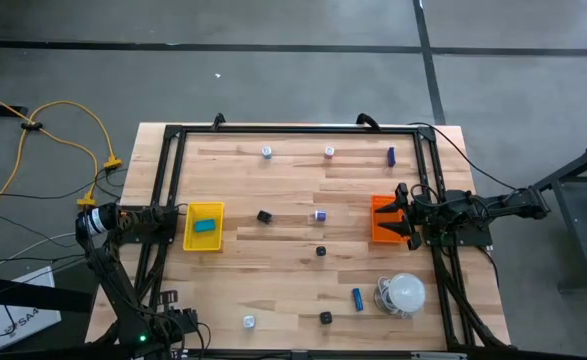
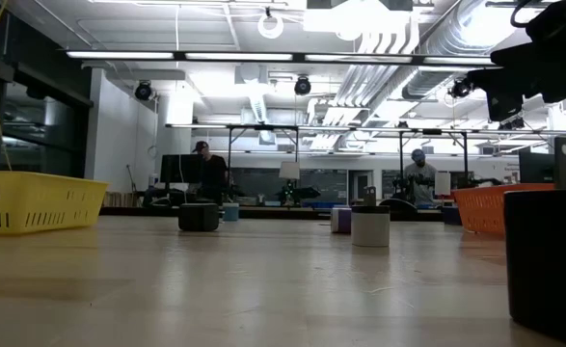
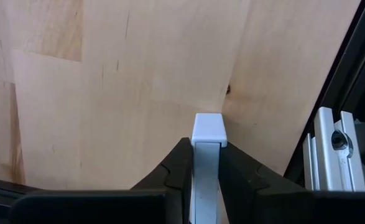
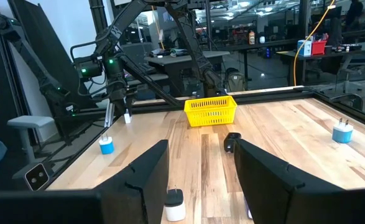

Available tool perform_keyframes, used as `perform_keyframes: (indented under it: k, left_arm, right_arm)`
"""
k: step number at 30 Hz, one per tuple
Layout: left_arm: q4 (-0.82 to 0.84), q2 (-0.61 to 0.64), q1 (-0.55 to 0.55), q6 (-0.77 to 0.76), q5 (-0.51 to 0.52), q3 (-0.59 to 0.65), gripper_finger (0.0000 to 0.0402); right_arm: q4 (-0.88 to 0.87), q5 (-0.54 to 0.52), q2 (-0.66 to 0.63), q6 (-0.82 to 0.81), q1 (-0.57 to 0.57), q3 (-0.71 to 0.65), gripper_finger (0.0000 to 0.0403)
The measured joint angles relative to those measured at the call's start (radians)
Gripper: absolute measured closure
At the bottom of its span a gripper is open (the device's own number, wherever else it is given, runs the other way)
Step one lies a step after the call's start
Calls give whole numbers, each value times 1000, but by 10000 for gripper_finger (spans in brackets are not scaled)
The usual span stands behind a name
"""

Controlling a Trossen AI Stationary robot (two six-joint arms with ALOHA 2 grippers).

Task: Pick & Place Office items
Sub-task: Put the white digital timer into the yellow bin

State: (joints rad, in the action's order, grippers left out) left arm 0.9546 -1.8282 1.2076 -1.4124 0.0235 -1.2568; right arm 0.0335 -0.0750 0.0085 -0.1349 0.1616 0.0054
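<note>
I am seeing the left gripper (image 3: 205,163) clamping a small white piece (image 3: 207,134) between its two dark fingers (image 3: 176,168), the piece's rounded end sticking out past the fingertips above the bare wooden table (image 3: 107,93), close to the metal frame rail (image 3: 331,149). In the right wrist view, that gripper (image 4: 127,116) is hanging above the table's corner near the yellow tray (image 4: 211,111). The right gripper (image 1: 401,214) is hovering over the orange tray (image 1: 381,222), fingers partly open and holding nothing.
</note>
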Motion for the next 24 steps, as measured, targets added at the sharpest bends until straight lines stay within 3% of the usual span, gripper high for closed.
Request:
perform_keyframes:
  k: [13, 24]
  left_arm:
    - [129, 129, -70, 135, 35, 0, 349]
    - [297, 259, -330, 485, 77, 0, 348]
  right_arm:
    - [0, 0, 0, 0, 0, 0, 233]
    - [0, 0, 0, 0, 0, 0, 233]
